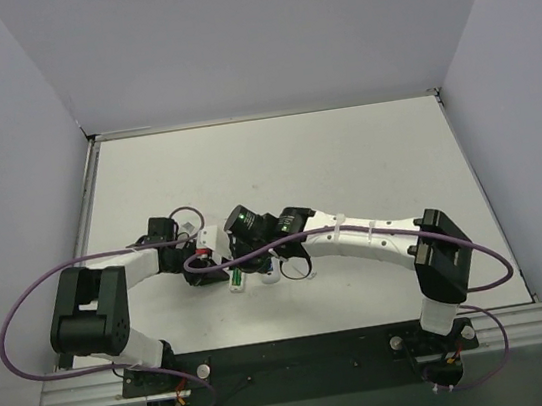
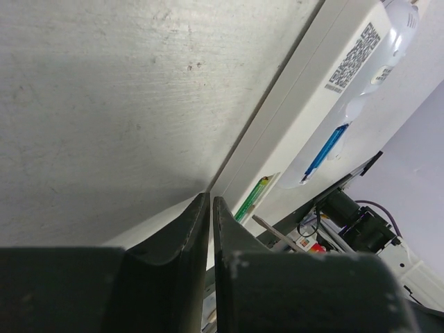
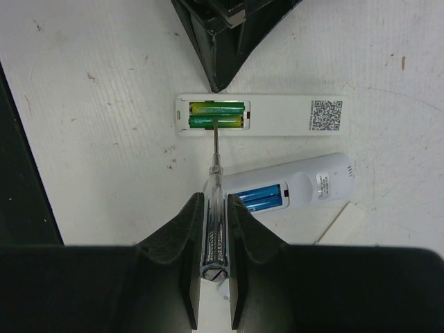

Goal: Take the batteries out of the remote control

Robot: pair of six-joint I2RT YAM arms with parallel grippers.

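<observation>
Clamped in the right gripper (image 3: 213,201) is a clear-handled screwdriver (image 3: 215,173), its tip at two green batteries (image 3: 216,116) in the flat remote's (image 3: 284,114) open bay. Just right of the flat remote, a rounded remote (image 3: 326,177) holds two blue batteries (image 3: 258,198) in its bay. Left of the flat remote, the left gripper's (image 2: 211,198) fingers are nearly together, gripping nothing

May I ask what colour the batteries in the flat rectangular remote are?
Green batteries, clearest in the right wrist view.
</observation>
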